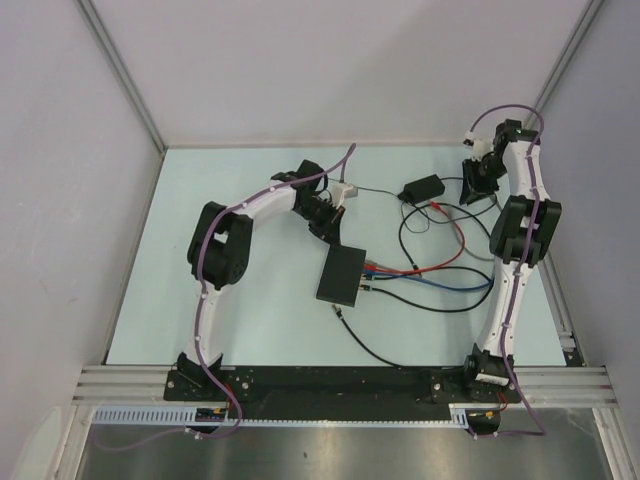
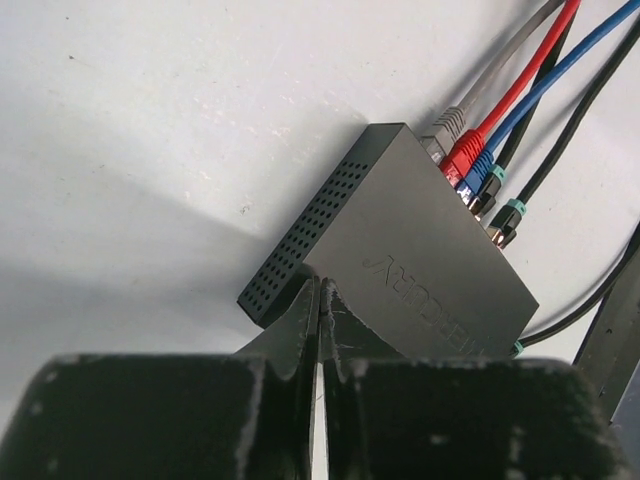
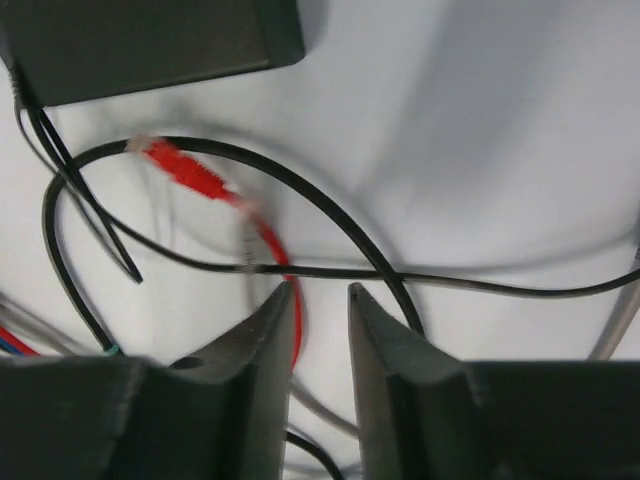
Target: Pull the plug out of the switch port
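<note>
The switch (image 1: 342,275) is a flat matte-black box in the middle of the table. In the left wrist view the switch (image 2: 420,250) has grey, red (image 2: 462,155), blue and black plugs in a row of ports on one long edge. Which one is the task's plug I cannot tell. My left gripper (image 2: 320,285) is shut, its tips at the box's back left corner, and it holds nothing. My right gripper (image 3: 320,292) is open by a narrow gap with nothing in it. It hangs over a loose red plug (image 3: 185,170) and crossing black cables.
A black power adapter (image 1: 422,187) lies at the back, just left of my right gripper (image 1: 472,190). Red, blue and black cables loop over the table right of the switch. A loose black cable end (image 1: 340,314) lies in front of the box.
</note>
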Motion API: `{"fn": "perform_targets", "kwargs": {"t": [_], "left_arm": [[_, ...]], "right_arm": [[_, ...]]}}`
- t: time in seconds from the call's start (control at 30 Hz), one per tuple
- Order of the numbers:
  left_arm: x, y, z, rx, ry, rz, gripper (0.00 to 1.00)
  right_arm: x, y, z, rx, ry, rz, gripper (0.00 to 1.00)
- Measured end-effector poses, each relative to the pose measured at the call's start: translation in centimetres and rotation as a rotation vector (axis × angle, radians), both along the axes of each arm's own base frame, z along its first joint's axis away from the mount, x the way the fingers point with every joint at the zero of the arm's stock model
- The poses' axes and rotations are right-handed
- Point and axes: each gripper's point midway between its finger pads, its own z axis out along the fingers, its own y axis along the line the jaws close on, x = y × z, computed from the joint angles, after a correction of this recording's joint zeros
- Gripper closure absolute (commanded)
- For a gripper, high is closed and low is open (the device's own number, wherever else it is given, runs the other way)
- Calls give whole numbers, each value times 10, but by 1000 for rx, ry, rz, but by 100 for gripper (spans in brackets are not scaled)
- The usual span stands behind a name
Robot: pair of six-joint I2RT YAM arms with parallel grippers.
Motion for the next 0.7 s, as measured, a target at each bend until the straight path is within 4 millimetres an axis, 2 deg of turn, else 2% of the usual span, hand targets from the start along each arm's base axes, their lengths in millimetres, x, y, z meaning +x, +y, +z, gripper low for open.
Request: {"fn": "perform_targets", "kwargs": {"t": [0.03,0.07,0.1,0.17,0.3,0.4,0.47,0.57,0.63,0.7], "left_arm": [[0,0,0,0,0,-2,90],[-1,0,0,0,0,-5,87],[-1,1,0,0,2,-7,80],[-2,1,1,-2,5,-8,76],[-6,5,5,-5,-5,-11,67],[-11,7,12,-10,-14,-11,64],[-14,9,20,-17,-25,-10,62],[-16,9,33,-34,-45,-11,63],[-20,10,40,-49,-51,-15,64],[-26,10,46,-65,-49,-22,72]], "right_arm": [[3,-2,-4,-11,0,-9,48],[6,-3,-7,-12,0,-16,32],[7,-2,-9,-7,1,-20,20],[10,3,-7,13,-5,-28,18],[17,20,9,74,-54,-3,20],[12,49,29,133,-91,65,21],[-3,76,41,179,-100,134,22],[-38,122,53,235,-88,258,28],[-60,149,52,268,-57,334,30],[-80,177,42,316,-13,415,31]]}}
